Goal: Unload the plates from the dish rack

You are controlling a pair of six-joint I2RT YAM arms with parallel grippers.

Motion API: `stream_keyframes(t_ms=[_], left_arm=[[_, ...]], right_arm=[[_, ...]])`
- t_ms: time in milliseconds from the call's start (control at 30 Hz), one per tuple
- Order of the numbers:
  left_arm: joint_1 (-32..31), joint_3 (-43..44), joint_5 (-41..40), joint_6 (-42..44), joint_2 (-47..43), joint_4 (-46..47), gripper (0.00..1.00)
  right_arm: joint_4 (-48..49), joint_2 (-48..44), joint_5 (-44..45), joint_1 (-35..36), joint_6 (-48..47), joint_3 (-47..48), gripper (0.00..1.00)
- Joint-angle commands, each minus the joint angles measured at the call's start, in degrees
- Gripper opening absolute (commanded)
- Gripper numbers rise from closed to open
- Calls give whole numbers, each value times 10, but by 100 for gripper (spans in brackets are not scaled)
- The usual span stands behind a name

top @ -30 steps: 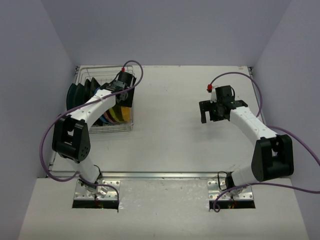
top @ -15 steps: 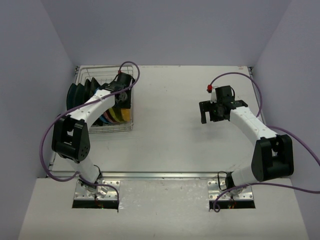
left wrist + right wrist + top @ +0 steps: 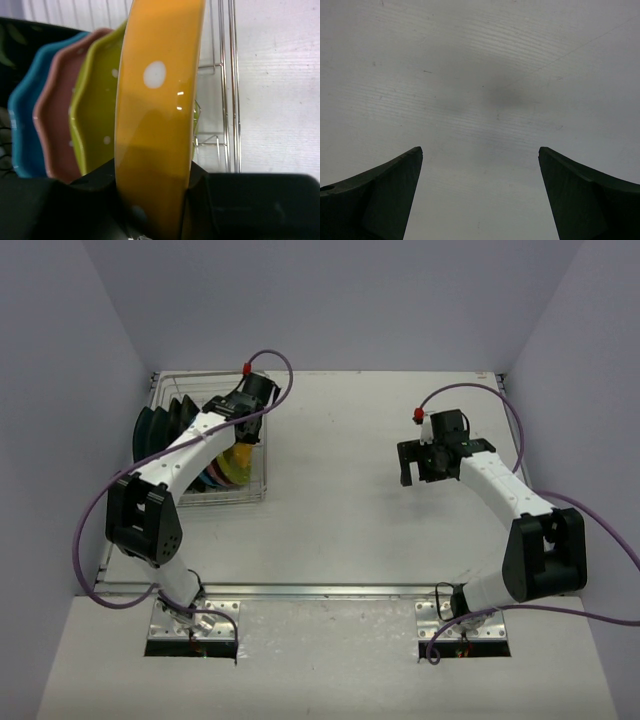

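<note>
My left gripper (image 3: 152,175) clamped on the rim of the orange plate (image 3: 157,100) in the dish rack (image 3: 227,75), green plate (image 3: 92,115) just beside it, my right gripper (image 3: 480,195) spread wide over the bare table (image 3: 485,75).

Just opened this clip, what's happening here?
The left tool has reached into the dish rack at the far left of the table and grips the rim of the orange plate between its fingers. That plate stands on edge in the rack, not yet lifted out, with the yellow-green plate, pink plate and blue plate standing beside it. The right tool hangs open above bare table, holding nothing.
</note>
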Motion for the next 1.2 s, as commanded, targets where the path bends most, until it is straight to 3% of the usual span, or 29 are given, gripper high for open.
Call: stream_keyframes(t_ms=[0, 233, 400, 500, 567, 733, 967, 1167], left_arm=[[-19, 48, -161, 85, -60, 45, 0], [-53, 48, -230, 128, -69, 66, 0], [-55, 67, -190, 135, -97, 73, 0], [-53, 107, -45, 96, -126, 29, 0], [-52, 118, 103, 63, -146, 9, 0], [-52, 51, 395, 7, -192, 50, 0], [-51, 8, 634, -20, -179, 68, 0], [-50, -5, 752, -28, -154, 84, 0]], right_arm=[[3, 5, -12, 1, 9, 31, 99], [-2, 3, -24, 2, 8, 37, 99], [16, -29, -94, 1, 13, 32, 99], [21, -49, -161, 2, 28, 50, 99], [23, -58, -220, 2, 41, 65, 99], [85, -80, -333, 1, 94, 78, 99], [181, -92, -421, 2, 178, 50, 99], [260, -67, -527, 2, 262, 31, 99]])
